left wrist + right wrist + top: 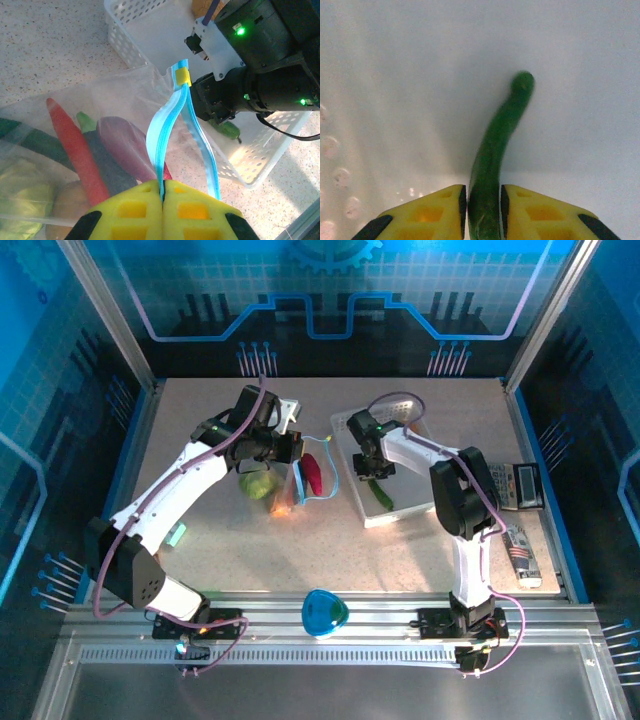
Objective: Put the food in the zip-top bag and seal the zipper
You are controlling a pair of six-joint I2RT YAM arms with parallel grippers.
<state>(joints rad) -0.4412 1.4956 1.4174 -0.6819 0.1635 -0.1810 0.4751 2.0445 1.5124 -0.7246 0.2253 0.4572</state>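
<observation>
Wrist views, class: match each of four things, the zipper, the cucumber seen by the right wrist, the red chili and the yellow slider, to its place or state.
Column A
1. zipper
2. cucumber at the right wrist
3. red chili
4. yellow slider

Column B
a. lying inside the clear bag
b. pinched in the left claw
c. sitting on the light-blue strip, at the end towards the white basket
d. between the right claw's open fingers, on the basket floor

Pairs: 1-b, 2-d, 3-a, 4-c
</observation>
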